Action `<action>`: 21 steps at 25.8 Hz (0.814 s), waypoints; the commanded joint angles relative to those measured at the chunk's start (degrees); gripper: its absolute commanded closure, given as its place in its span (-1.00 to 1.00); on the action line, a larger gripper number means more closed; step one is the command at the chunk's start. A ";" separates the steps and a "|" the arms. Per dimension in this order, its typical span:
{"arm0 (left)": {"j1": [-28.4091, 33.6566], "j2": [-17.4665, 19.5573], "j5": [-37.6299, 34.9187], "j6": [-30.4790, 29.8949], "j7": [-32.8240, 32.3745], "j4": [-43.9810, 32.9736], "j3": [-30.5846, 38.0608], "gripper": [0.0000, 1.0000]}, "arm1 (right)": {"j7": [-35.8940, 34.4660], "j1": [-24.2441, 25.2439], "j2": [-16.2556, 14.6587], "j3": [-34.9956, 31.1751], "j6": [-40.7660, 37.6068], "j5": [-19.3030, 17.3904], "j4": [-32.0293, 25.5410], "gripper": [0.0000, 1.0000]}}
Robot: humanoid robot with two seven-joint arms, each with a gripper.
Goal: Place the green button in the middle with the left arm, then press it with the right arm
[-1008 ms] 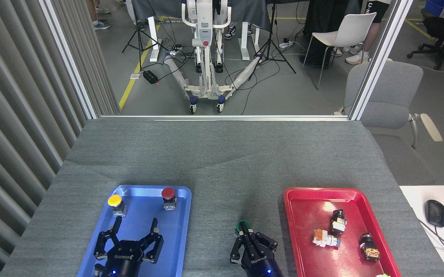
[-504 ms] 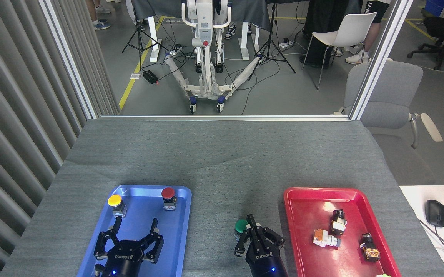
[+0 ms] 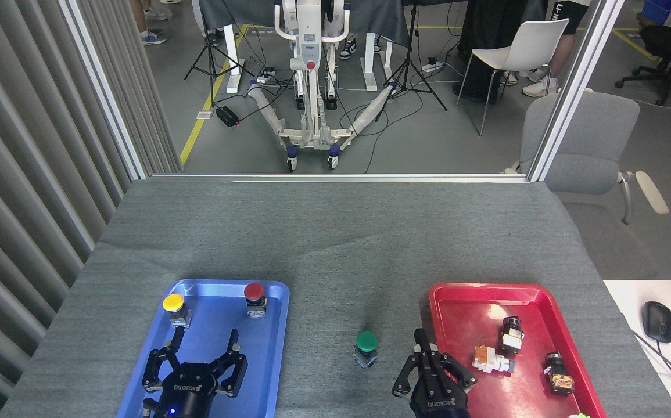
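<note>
Head view: the green button [image 3: 366,343] is standing upright on the bare grey cloth of the desk [image 3: 335,244], between the blue tray [image 3: 274,325] at its 9 o'clock and the red tray [image 3: 463,293] at its 3 o'clock, touching neither. The right hand [image 3: 424,355] is sitting near the button's 4 o'clock, over the red tray's left edge, apart from the button; its fingers are drawn together to a point and gripping nothing. The left hand [image 3: 203,343] is hanging over the blue tray with its fingers spread open and empty. At that hand's 12 o'clock, a yellow button [image 3: 173,306] and a red button [image 3: 254,295] are standing at the tray's far end. At least 4 small parts are lying in the red tray.
</note>
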 commanded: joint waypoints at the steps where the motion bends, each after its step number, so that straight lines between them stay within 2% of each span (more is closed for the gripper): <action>1: 0.00 0.00 0.00 -0.02 -0.06 0.00 -0.01 -0.98 | 0.06 3.40 -2.08 -4.86 -0.11 -0.77 -3.17 -0.98; 4: -0.08 0.00 0.09 -0.02 -0.06 0.00 -0.01 -0.98 | -0.03 3.75 -4.45 -7.94 -0.11 -3.67 -3.08 -0.99; 6: -0.08 0.00 0.09 -0.11 -0.06 0.00 -0.01 -0.98 | -0.20 4.28 -4.98 -9.34 -0.11 -3.85 -3.17 -0.99; 21: -0.08 0.00 0.09 -0.11 -0.06 0.00 -0.01 -0.98 | 0.15 4.55 -4.54 -11.63 -3.19 -3.93 -3.17 -0.99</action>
